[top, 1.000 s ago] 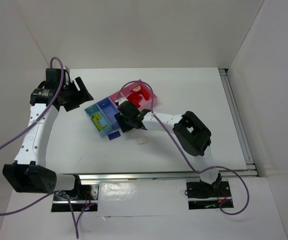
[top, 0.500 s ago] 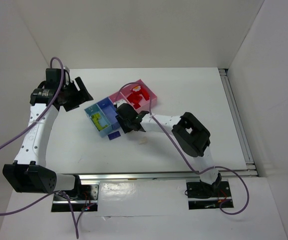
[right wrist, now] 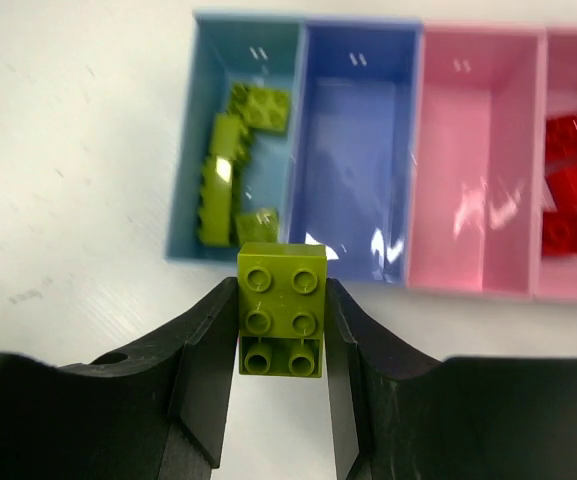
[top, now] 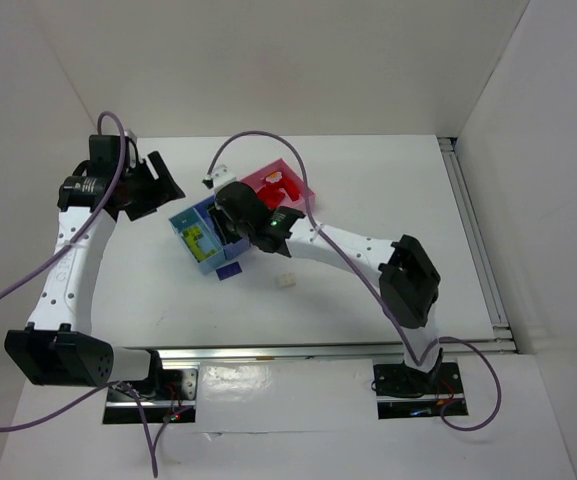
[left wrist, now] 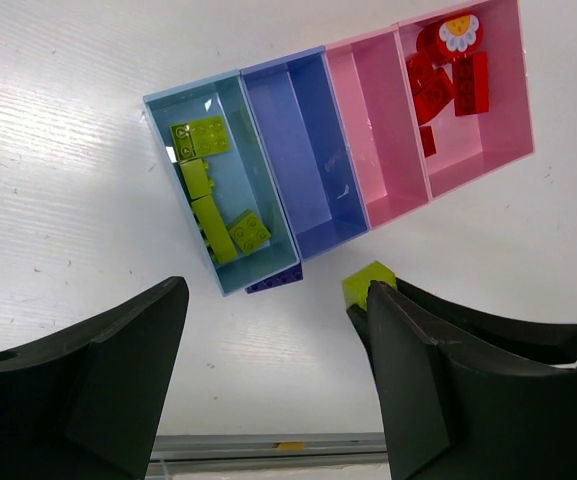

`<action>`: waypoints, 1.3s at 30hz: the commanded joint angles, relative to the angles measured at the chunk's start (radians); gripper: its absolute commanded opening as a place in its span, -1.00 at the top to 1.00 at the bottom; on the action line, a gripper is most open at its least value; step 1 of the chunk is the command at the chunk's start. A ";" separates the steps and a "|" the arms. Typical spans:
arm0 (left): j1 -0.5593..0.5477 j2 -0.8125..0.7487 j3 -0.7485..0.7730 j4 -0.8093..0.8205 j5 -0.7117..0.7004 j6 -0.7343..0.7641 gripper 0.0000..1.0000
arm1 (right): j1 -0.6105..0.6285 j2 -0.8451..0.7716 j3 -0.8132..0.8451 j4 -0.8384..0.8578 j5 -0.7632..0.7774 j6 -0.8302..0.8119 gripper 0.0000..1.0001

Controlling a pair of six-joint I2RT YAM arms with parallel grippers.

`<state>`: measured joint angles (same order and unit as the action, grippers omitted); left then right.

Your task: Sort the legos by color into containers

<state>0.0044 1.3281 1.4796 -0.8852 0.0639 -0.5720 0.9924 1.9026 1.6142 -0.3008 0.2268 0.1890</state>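
Note:
My right gripper [right wrist: 281, 300] is shut on a lime green lego [right wrist: 281, 310], studs facing the camera, just in front of the near edge of the containers. It hangs over the blue trays in the top view [top: 230, 218]. The light blue tray [right wrist: 190, 150] holds several green legos [right wrist: 230, 170]. Beside it are the bare medium blue tray [right wrist: 353, 130] and a bare pink tray [right wrist: 473, 130]. The far pink tray [left wrist: 483, 150] holds red legos [left wrist: 446, 85]. My left gripper [left wrist: 273, 330] is open and holds nothing, off to the trays' left [top: 158, 190].
A purple lego [top: 230, 270] lies against the near edge of the blue trays, also seen from the left wrist [left wrist: 273, 283]. A cream lego [top: 286, 282] lies on the table nearer the arm bases. A metal rail [top: 473, 230] runs along the table's right side.
My right gripper has shut on the green lego and swung up and to the left, over the blue trays. The left arm has not moved.

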 commanded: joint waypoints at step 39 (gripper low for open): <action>-0.377 0.074 -0.426 0.156 0.189 0.061 -0.26 | -0.095 -0.195 -0.448 -0.147 0.091 0.257 -0.72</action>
<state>-0.3519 1.3537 1.0912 -0.7929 0.2070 -0.5446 0.9215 1.7412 1.1976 -0.4240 0.2985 0.4194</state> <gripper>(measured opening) 0.645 0.846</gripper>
